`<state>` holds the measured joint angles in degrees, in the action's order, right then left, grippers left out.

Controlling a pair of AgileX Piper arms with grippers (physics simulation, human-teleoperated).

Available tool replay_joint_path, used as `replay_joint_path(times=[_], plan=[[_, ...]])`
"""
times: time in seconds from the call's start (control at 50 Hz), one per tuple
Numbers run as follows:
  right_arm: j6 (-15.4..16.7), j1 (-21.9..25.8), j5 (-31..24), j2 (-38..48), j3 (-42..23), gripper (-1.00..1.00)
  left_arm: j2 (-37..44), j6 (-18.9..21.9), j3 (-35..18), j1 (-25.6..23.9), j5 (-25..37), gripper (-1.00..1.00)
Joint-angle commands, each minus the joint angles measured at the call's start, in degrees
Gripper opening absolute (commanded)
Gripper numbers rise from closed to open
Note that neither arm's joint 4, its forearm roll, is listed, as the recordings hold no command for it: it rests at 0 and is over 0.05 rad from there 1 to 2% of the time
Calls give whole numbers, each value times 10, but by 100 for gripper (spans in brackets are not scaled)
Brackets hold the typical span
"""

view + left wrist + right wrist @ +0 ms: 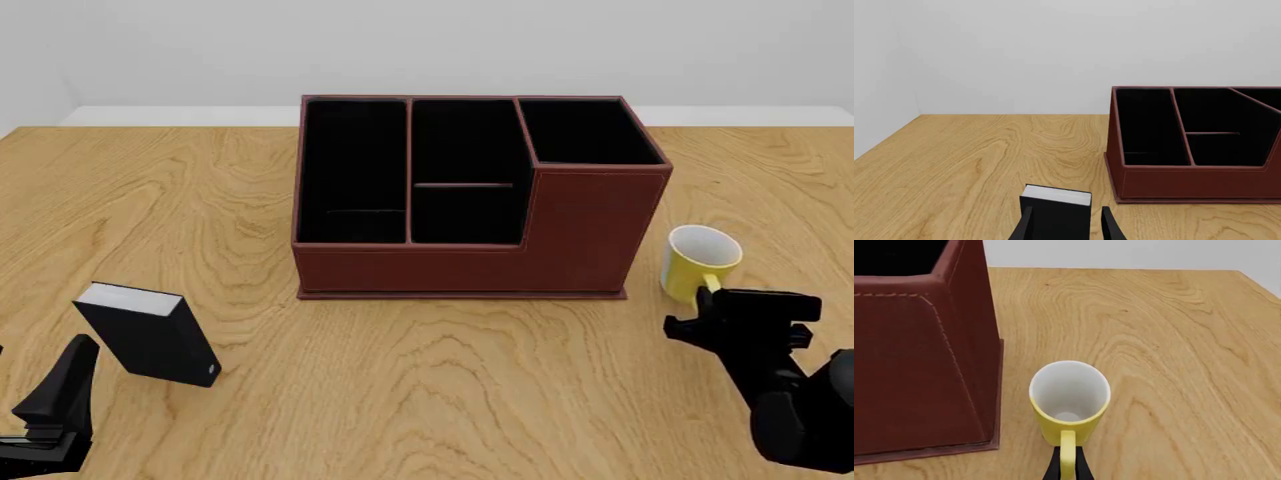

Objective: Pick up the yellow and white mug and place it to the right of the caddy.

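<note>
The yellow and white mug stands upright on the table just right of the caddy, its handle turned toward the arms. My right gripper is right in front of it. In the right wrist view the two black fingers of that gripper press on either side of the yellow handle, below the mug, with the caddy wall close beside it. At the front left, my left gripper is low over the table. In its wrist view the left gripper is open.
A small black box with a white top stands just ahead of the left gripper's fingers; it shows as the same black box in the left wrist view, where the caddy lies beyond it to one side. The wooden table ends at a pale wall behind the caddy.
</note>
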<state>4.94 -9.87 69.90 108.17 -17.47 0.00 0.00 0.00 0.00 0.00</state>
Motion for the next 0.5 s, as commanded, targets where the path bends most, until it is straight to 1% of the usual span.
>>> replay_joint_path(times=[0.02, 0.32, 0.42, 0.44, 0.46, 0.5], plan=[[-5, 1, 0, 10, -4, -100, 0, 0, 0, 0, 0, 100], [-3, 1, 0, 19, -9, -100, 0, 0, 0, 0, 0, 100], [-8, 3, 0, 32, -13, -100, 0, 0, 0, 0, 0, 100], [-4, 3, 0, 31, -12, -100, 0, 0, 0, 0, 0, 100], [-5, 1, 0, 29, -11, 100, 0, 0, 0, 0, 0, 100], [-5, 2, 0, 30, -11, 100, 0, 0, 0, 0, 0, 100]])
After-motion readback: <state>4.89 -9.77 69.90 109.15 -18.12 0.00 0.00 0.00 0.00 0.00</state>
